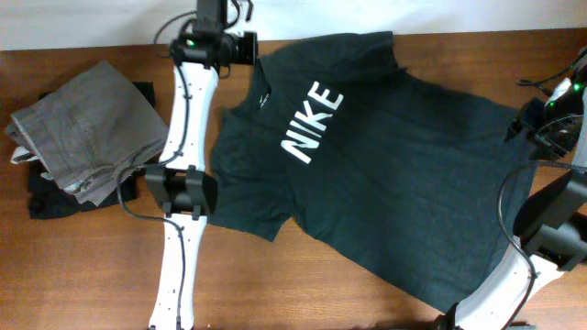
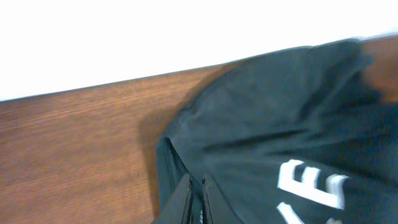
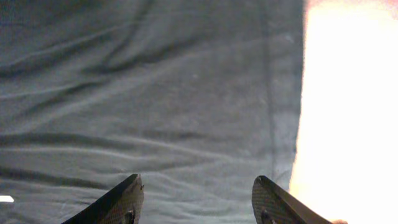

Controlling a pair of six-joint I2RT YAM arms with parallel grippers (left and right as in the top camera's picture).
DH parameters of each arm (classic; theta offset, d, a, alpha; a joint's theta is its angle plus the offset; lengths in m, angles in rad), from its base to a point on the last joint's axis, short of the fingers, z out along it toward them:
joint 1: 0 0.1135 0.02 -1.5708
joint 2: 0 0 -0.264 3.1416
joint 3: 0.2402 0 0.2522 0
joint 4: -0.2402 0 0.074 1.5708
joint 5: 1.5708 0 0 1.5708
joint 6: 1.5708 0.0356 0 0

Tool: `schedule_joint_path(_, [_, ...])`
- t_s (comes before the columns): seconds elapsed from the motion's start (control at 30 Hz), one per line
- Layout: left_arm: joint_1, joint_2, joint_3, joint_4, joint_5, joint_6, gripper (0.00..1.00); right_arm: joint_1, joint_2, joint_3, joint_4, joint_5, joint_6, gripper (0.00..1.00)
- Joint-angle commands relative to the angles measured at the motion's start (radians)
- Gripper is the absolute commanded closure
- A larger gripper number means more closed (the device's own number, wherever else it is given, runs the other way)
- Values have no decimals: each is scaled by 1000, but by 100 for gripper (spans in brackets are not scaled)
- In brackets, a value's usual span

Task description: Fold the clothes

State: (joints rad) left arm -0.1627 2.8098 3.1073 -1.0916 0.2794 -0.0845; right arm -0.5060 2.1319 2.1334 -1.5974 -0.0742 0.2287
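Charcoal T-shirt (image 1: 385, 156) lay spread, NIKE up.
Left gripper (image 2: 196, 202) was nearly shut, empty, above its edge; right gripper (image 3: 199, 202) gaped empty. A thin hold could slip, bunching cloth.

T-shirt (image 1: 394, 156) spread on worktop (image 1: 83, 275), NIKE up; left pincer (image 1: 252, 48) at far edge, right pincer (image 1: 534, 126) by hem; grey trousers (image 1: 83, 128) beside.
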Motion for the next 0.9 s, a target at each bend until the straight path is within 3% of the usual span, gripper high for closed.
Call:
schedule_joint_path(0.0, [32,-140,32,-52,-14,-65,93,27,-106,12,-20,71,86,39])
schedule_joint_path(0.3, [85,-231,32,-293,-61,-87,93,114,-130,-39,-51,82,104,43])
schedule_joint_path(0.37, [89,-230,28,-357,-92,-87,93,111,-130,-91,-28,80,105,53])
schedule_joint_path(0.53, [74,-230,24,-456,-187,-85,93,86,-130,-248,111,39,79,96])
schedule_joint_path(0.63, [55,-230,14,-465,-199,-84,93,86,-128,-348,206,-27,48,96])
schedule_joint_path(0.87, [32,-227,-51,-473,-198,-74,93,54,-78,-521,418,84,64,96])
